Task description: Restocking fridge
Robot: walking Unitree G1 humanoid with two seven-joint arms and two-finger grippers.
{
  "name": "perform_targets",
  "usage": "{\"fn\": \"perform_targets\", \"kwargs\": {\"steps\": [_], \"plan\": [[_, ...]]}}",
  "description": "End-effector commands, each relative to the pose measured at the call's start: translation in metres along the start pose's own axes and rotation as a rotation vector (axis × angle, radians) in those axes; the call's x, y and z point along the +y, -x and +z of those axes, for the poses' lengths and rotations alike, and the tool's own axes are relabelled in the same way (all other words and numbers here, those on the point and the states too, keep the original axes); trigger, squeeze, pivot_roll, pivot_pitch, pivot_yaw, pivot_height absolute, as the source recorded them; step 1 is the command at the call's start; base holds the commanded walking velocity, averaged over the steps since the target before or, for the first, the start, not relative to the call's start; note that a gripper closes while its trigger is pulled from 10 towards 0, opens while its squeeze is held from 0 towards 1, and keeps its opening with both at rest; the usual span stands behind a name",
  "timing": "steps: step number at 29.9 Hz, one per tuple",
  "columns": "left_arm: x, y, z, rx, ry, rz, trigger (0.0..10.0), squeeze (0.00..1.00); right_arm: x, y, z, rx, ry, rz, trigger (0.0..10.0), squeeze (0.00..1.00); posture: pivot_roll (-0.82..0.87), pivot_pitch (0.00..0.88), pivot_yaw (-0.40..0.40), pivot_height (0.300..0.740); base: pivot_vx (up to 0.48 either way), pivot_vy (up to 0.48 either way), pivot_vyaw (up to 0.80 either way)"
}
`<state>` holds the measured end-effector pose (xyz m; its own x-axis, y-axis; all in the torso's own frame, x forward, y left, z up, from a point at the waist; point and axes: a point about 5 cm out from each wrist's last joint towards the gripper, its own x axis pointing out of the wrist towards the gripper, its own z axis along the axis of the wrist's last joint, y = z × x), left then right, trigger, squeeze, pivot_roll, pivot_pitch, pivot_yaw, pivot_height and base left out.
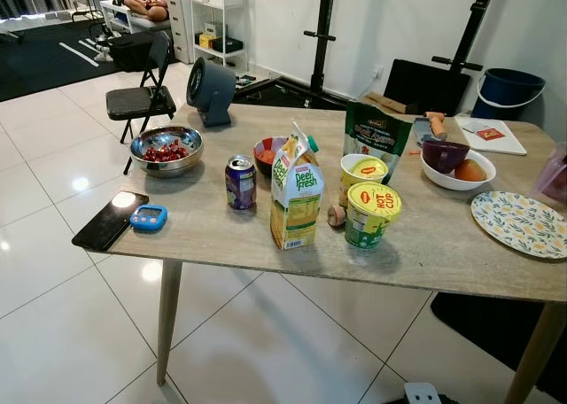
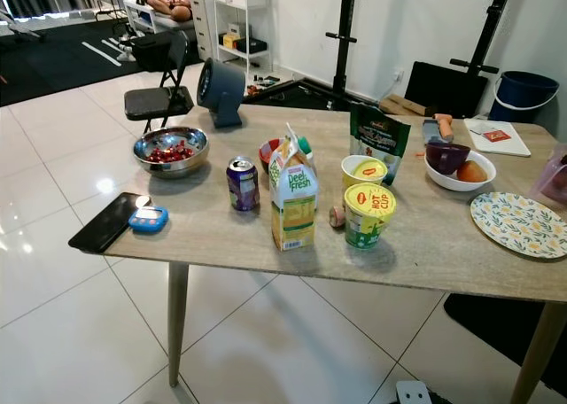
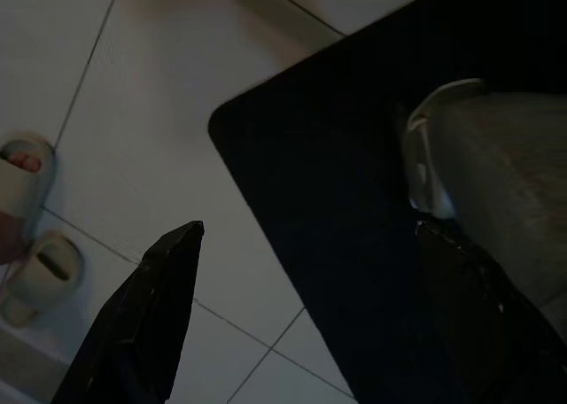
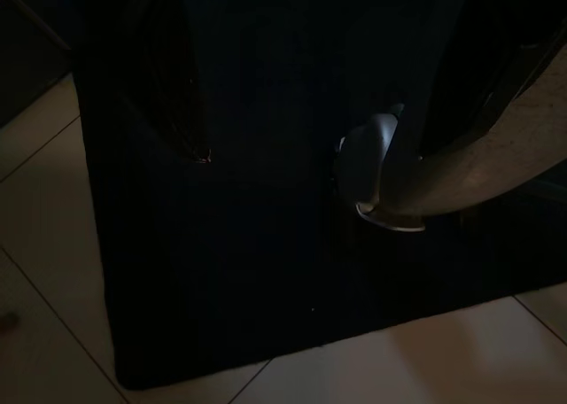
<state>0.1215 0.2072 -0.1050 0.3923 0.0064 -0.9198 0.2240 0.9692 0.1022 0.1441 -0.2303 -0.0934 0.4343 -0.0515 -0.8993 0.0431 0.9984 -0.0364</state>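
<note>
On the wooden table [image 1: 443, 253] stand a yellow-green Peel Fresh juice carton [image 1: 297, 196], a purple drink can [image 1: 240, 182], two Hot Cup noodle cups [image 1: 372, 213] and a green snack bag [image 1: 376, 134]. Both arms hang low, away from the table. In the left wrist view my left gripper [image 3: 310, 280] is open, its black fingers [image 3: 142, 324] wide apart above white tiles and a black mat [image 3: 337, 200]. The right wrist view is very dark; my right gripper [image 4: 345, 112] hangs open over a black mat [image 4: 221, 271], with nothing between its fingers.
A steel bowl of red fruit [image 1: 166, 149], a red bowl [image 1: 266, 154], a white bowl [image 1: 458, 175] and a patterned plate [image 1: 521, 222] share the table. A phone [image 1: 110, 220] and blue timer [image 1: 148, 216] lie at its left edge. A fan [image 1: 210, 89] and a folding chair [image 1: 142, 94] stand behind.
</note>
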Motion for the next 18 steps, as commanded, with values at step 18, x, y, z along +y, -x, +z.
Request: {"fn": "perform_targets", "kwargs": {"steps": [18], "plan": [[-0.0087, -0.0014, 0.0010, 0.010, 0.008, -0.015, 10.0, 0.00, -0.0008, 0.0001, 0.0002, 0.005, 0.011, 0.001, 10.0, 0.00, -0.03, 0.000, -0.006, 0.740, 0.000, -0.415, 0.00]]}}
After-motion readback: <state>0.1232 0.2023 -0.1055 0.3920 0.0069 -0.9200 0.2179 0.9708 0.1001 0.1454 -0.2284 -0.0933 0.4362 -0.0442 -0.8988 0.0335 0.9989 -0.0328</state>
